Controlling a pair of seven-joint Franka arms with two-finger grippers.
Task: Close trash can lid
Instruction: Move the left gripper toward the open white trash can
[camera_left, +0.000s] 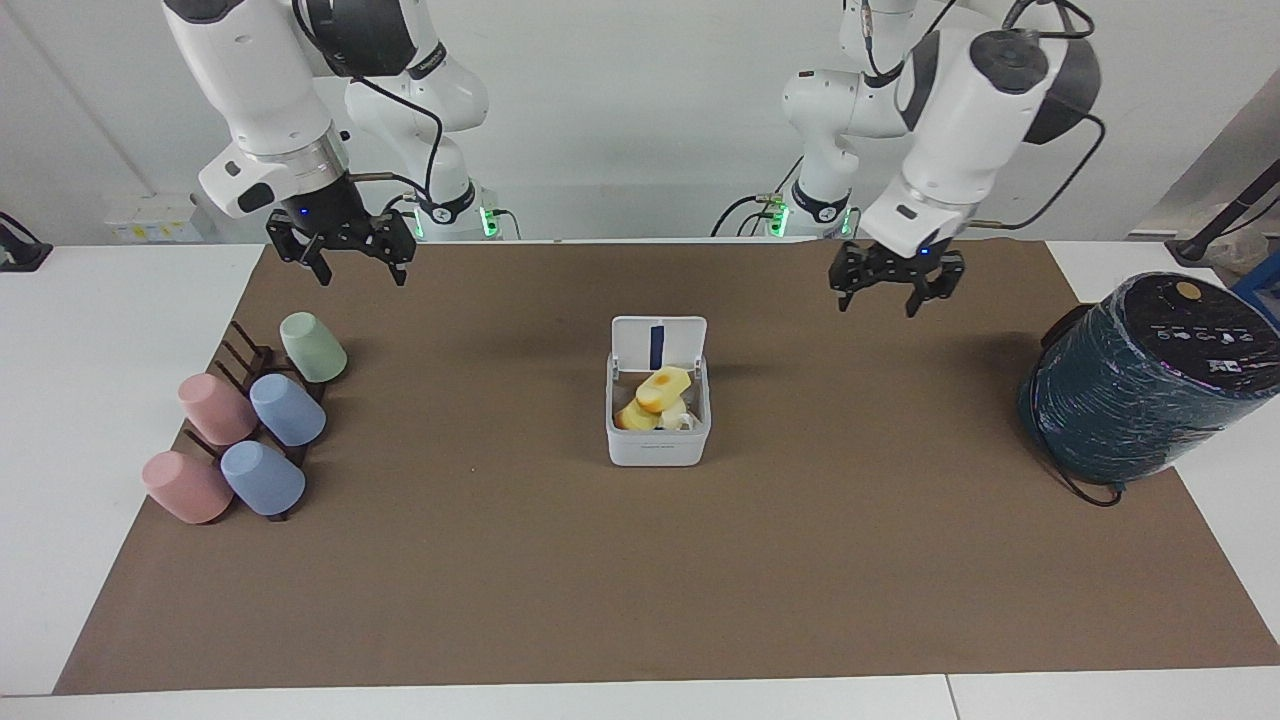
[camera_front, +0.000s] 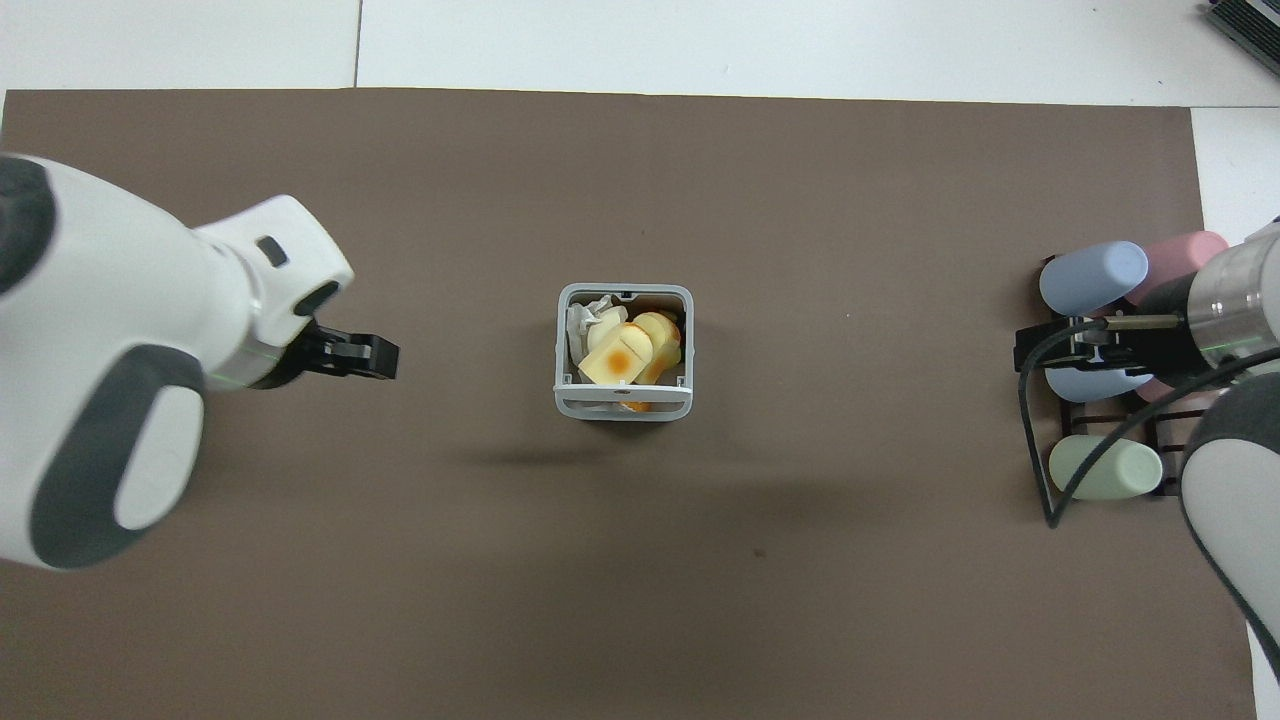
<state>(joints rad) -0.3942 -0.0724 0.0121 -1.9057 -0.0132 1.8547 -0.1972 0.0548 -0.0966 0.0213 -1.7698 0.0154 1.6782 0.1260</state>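
Observation:
The trash can (camera_left: 657, 447) is a small white square box in the middle of the brown mat, and it also shows in the overhead view (camera_front: 568, 345). Its lid (camera_left: 658, 343) stands open and upright at the side nearer the robots, blue strip showing; from overhead the lid (camera_front: 623, 398) is seen edge-on. Yellow food scraps (camera_left: 660, 392) and crumpled paper fill the can. My left gripper (camera_left: 877, 305) is open and empty in the air over the mat, toward the left arm's end from the can, and it also shows from overhead (camera_front: 385, 357). My right gripper (camera_left: 362, 275) is open and waits over the cup rack.
A large dark teal cylinder (camera_left: 1140, 380) stands at the left arm's end of the mat. A dark rack with several pastel cups (camera_left: 250, 420) lies at the right arm's end, and it also shows from overhead (camera_front: 1100, 280). The brown mat (camera_left: 640, 580) covers the table.

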